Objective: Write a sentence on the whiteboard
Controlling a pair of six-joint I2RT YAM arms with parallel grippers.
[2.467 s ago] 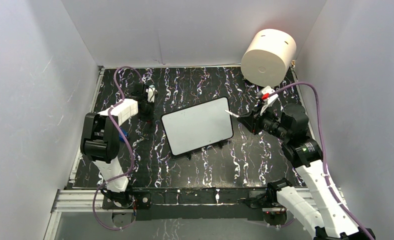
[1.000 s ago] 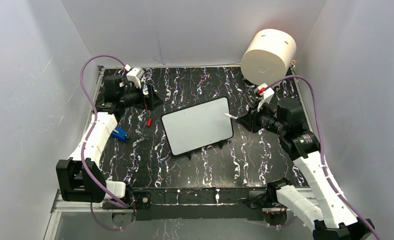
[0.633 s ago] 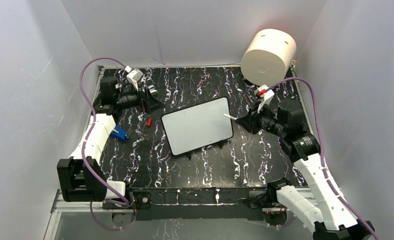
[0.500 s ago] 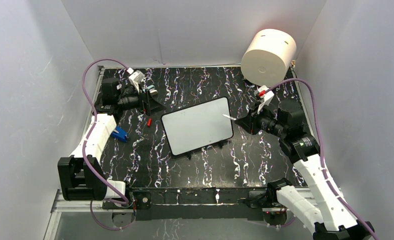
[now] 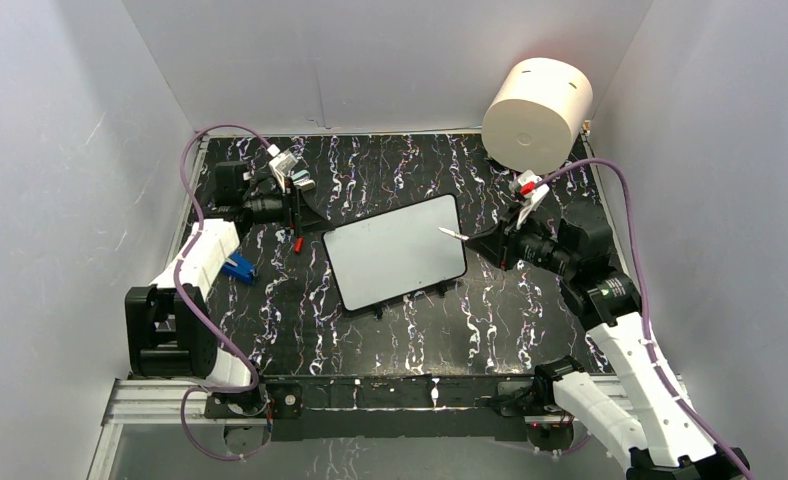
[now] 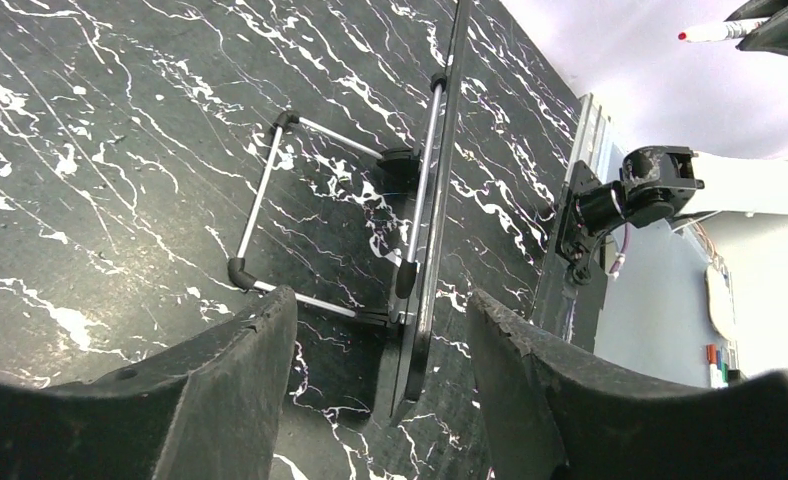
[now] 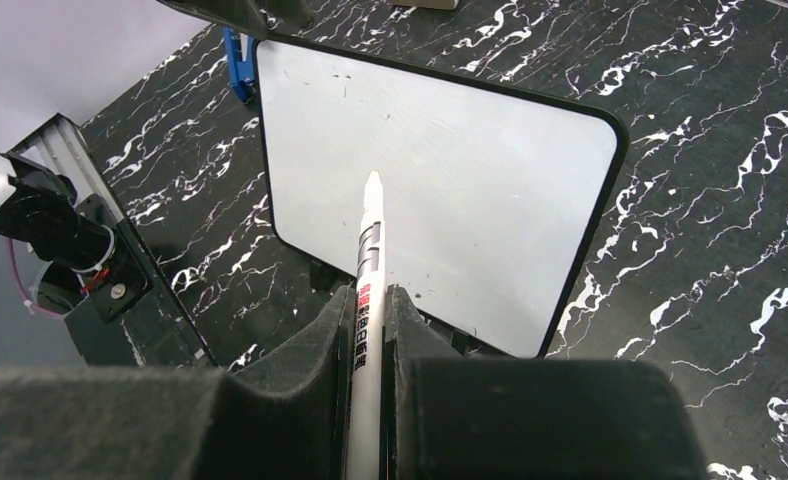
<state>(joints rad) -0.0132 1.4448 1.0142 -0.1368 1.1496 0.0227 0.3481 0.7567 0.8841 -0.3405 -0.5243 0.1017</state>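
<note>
item 1, whiteboard (image 5: pixel 395 250): sits mid-way across the black marbled table (image 5: pixel 270 330), propped on its wire stand (image 6: pixel 261 200). the face is blank, and i see no sentence on it yet.

item 2, right gripper (image 7: pixel 367 300): pressed together on the marker (image 7: pixel 370 240), gripping well back on the barrel. the tip reaches out over the board's right part. i cannot tell whether it touches the face.

item 3, left gripper (image 6: pixel 380 320): jaws apart, one on either side of the board's nearest edge, with nothing clamped that i can see.

item 4, loose pieces: a red cap (image 5: pixel 297 243) just beside the left gripper, and a blue object (image 5: pixel 236 268) toward the table's left side.

item 5, containers: none i can confirm. the cream cylinder (image 5: pixel 537 115) at the far right corner shows only a closed face, so its contents are not visible.

hazards, my reading:
- the board rests on thin feet, so pen pressure could slide or rock it unless the left jaws take a square hold on the rim.
- a skewed close by those jaws would shove the board under the tip.
- the long barrel ahead of the right pads may let the marker swivel and smear strokes.
- the left gripper could knock the cap away.
</note>
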